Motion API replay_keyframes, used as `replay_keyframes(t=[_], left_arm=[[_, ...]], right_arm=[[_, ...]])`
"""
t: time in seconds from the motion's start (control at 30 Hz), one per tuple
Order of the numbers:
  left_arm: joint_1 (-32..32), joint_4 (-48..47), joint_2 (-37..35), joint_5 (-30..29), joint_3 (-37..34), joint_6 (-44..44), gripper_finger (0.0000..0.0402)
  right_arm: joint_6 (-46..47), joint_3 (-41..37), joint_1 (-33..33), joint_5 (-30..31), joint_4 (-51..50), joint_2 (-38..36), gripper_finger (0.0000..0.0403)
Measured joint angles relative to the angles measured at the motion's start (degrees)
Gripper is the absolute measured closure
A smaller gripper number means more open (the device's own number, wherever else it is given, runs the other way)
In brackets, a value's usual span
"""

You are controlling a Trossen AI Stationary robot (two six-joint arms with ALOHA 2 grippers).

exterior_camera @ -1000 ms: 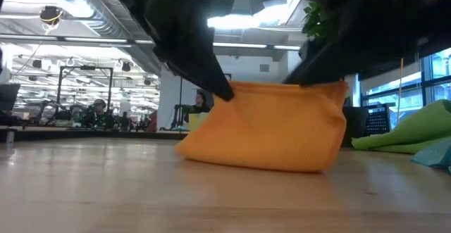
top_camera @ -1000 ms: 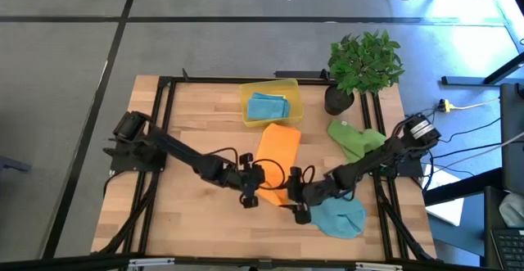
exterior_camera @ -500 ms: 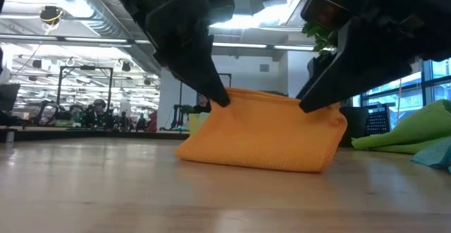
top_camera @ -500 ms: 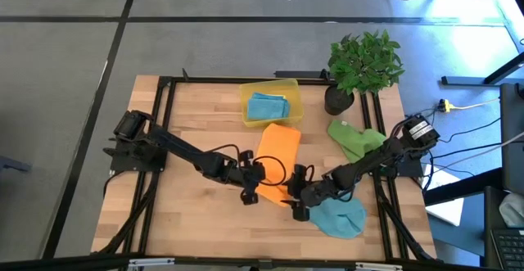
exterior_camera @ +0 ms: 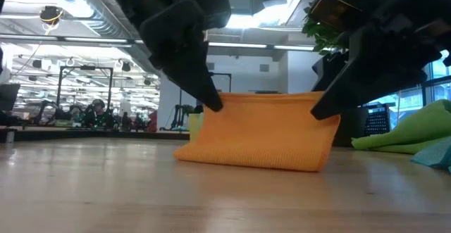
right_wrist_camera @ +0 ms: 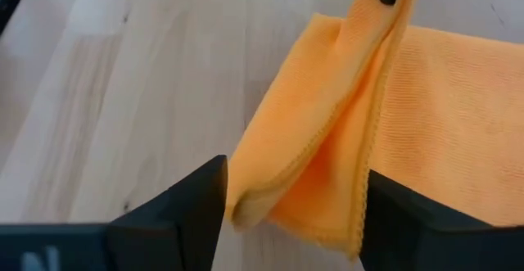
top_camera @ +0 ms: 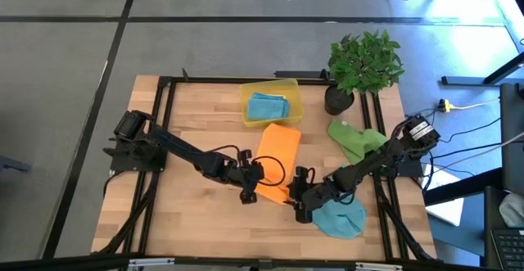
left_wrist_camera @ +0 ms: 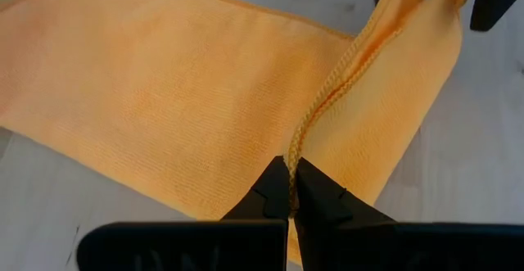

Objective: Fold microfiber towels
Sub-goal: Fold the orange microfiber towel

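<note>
Where pinched: soft ribbed orange towel [left_wrist_camera: 164, 107]

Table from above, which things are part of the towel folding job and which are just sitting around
Part of the job:
- orange microfiber towel, pinched by the shut left gripper, right gripper straddling its corner
- green microfiber towel
- teal-blue microfiber towel at the near edge
- folded teal-blue microfiber towel

Just lying about:
- translucent yellow plastic bin, holding the folded towel
- leafy green potted plant
</note>
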Motion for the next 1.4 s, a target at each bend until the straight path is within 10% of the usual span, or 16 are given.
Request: replay_keyframes(t=[0.63, 0.77, 1.4], left_arm=[[-0.96, -1.78, 0.0, 0.06, 0.0, -0.48, 0.0401], [-2.47, -1.77, 0.0, 1.4, 0.01, -1.65, 0.0401], [-15.9, 4.63, 0.0, 15.34, 7.69, -4.65, 0.0401]], right_arm=[[-9.49, 0.0, -0.02, 2.22, 0.02, 0.0, 0.0325], [-11.93, 0.0, 0.0, -0.75, 0.04, 0.0, 0.039], [-14.78, 5.57, 5.72, -27.13, 6.3, -0.07, 0.0394]])
